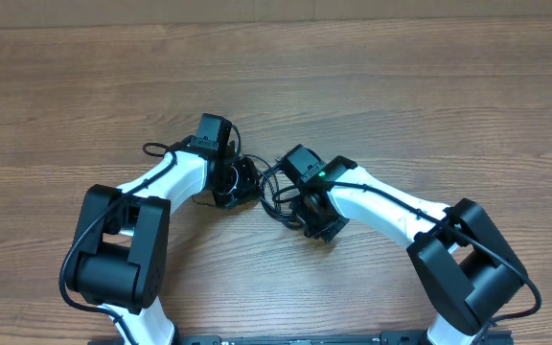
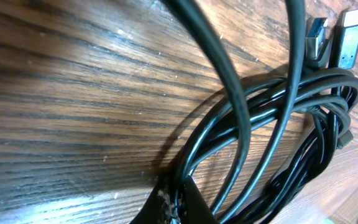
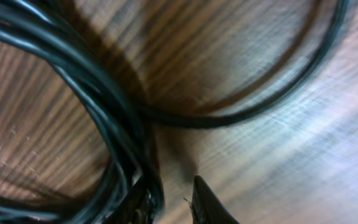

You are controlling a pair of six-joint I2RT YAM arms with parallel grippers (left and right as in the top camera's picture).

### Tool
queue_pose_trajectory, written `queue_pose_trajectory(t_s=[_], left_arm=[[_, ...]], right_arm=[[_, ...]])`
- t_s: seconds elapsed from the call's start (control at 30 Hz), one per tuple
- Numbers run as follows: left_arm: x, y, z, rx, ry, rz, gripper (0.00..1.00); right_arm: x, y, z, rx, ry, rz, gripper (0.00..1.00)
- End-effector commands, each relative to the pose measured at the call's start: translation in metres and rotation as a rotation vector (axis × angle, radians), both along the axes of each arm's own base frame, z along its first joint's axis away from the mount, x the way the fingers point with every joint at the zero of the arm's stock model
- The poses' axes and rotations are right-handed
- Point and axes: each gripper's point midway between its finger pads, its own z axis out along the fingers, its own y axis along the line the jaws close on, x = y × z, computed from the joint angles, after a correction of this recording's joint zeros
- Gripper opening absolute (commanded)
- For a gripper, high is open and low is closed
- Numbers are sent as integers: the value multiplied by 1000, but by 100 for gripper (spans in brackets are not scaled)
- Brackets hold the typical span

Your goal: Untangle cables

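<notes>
Bare wooden table (image 1: 401, 86) lies open around twelve o'clock of the tangled cables (image 1: 268, 187); left arm (image 1: 175, 177) blocks eight, right arm (image 1: 381, 206) four.

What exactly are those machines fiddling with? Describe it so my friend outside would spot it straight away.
On the wooden table, look at the middle, where the two white-and-black arms meet. Between them lies a small tangle of cables: thin black cords wound in loops, ending in shiny-tipped plugs. Unlike the black leads fixed along the arms, these lie loose on the wood.
</notes>
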Motion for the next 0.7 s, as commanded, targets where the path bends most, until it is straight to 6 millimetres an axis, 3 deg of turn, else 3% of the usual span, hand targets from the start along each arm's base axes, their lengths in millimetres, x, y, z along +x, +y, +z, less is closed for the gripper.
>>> queue_pose_trajectory(t_s=[0.0,0.2,0.3,0.4,0.67], left_arm=[[-7,-2,-9,0,34,4,4],[0,0,-7,-16,14,14,4],[10,8,-6,-21,-10,44,4],[21,23,-5,-22,-29,88,4],[36,54,-5,-19,-41,176,4]], right_arm=[[-5,-9,-16,-24,-3,-31,17],[-4,-8,-21,-9,-22,-13,13],[0,-3,-19,18,-43,114,4],[5,-1,-10,34,-46,242,4],[6,-57,4,-108,54,300,4]])
